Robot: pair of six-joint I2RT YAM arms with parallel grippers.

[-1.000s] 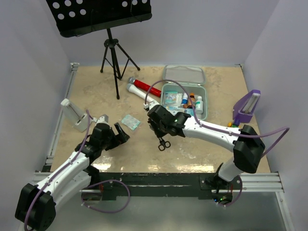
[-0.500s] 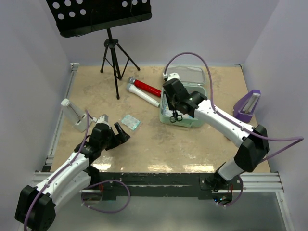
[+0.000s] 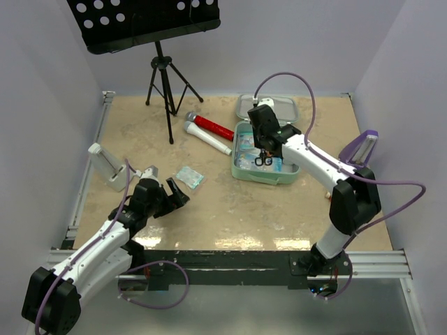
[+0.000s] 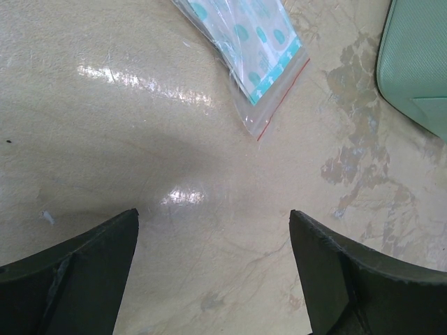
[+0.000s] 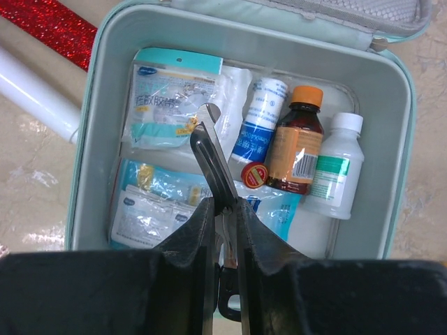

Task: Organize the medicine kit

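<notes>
Beige counter [image 3: 209,209] carries the open medicine kit [image 5: 87,139] just below the right jaws, which clamp scissors [image 5: 211,157]; left jaws stand apart, a zip bag [image 4: 244,49] ahead of them.

The medicine kit [image 3: 266,179] is a mint-green square box with rounded corners, lying flat and open just right of centre, toward the back of the table. Its lid [image 3: 287,108] is swung back and lies flat behind the box, inner side up, with a grey mesh lining [image 5: 363,10]. Inside, the left half holds clear sealed packets [image 5: 166,105] with blue and white print, stacked front to back. On the right lie 3 bottles side by side: a white one with a blue label [image 5: 257,125], a brown one with an orange cap [image 5: 297,146] and a white one with a green label [image 5: 335,164]. A small red round cap [image 5: 254,174] sits just below them.
</notes>
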